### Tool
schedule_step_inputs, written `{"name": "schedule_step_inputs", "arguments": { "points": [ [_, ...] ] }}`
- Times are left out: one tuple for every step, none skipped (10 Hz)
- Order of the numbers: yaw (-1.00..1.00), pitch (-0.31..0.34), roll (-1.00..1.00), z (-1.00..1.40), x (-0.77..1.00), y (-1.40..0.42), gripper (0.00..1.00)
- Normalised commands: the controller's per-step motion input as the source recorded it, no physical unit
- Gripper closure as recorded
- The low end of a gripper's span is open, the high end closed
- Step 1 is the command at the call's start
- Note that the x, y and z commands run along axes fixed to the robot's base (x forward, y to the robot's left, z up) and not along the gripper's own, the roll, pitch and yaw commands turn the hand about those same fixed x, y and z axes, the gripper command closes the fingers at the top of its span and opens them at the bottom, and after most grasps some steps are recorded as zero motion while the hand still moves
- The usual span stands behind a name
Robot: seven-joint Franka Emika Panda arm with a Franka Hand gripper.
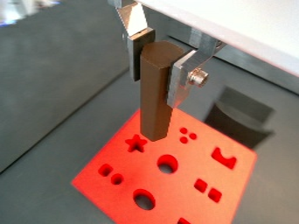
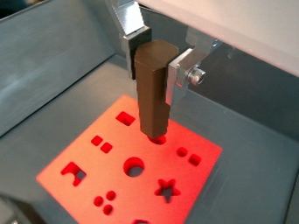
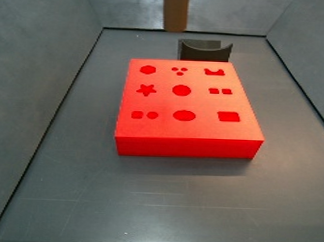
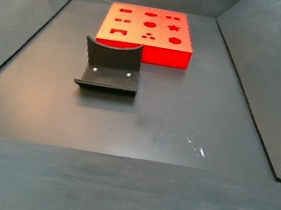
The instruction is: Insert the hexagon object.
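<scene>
My gripper (image 1: pixel 160 68) is shut on the hexagon object (image 1: pixel 156 96), a long brown peg held upright by its upper end; both wrist views show this (image 2: pixel 158 63). The peg (image 2: pixel 152 96) hangs well above the red block (image 1: pixel 126 166), which has several shaped holes in its top. The peg's lower end hides part of the block's top (image 2: pixel 111 162). In a side view only the peg's lower part (image 3: pixel 176 8) shows at the upper edge, behind the red block (image 3: pixel 165 128); the fingers are out of frame there. The other side view shows the red block (image 4: pixel 159 53) but neither peg nor gripper.
The dark fixture (image 3: pixel 204 46) stands on the floor just behind the red block, and shows nearer the camera in the other side view (image 4: pixel 109 66) and in a wrist view (image 1: pixel 239 114). Grey sloped walls (image 3: pixel 66 80) enclose the dark floor (image 4: pixel 168 122).
</scene>
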Motion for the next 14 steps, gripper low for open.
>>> {"name": "schedule_step_inputs", "arguments": {
  "points": [
    [-0.88,0.000,0.06,-0.37,0.34,0.13,1.00],
    [-0.85,0.010,0.10,-0.46,0.31,0.15,1.00],
    [-0.74,0.014,0.08,-0.66,0.07,0.35,1.00],
    [-0.65,0.000,0.05,-0.70,0.00,0.46,1.00],
    [-0.08,-0.014,0.00,-0.78,-0.34,0.92,1.00],
    [-0.01,0.000,0.06,-0.86,-0.47,0.94,1.00],
    [-0.02,0.000,0.06,-0.86,-0.46,0.93,1.00],
    [-0.01,0.009,0.01,-0.67,-0.49,0.96,1.00],
    [-0.02,0.056,0.00,-0.40,-0.35,0.84,1.00],
    [-0.15,0.066,0.00,-0.23,-0.24,0.73,1.00],
    [-0.53,0.137,-0.01,0.00,-0.05,0.46,1.00],
    [-0.84,0.089,0.00,0.38,0.00,0.10,1.00],
    [-1.00,0.011,0.00,0.23,0.00,0.00,1.00],
    [-0.93,0.000,-0.05,0.31,-0.06,0.00,1.00]
  ]
}}
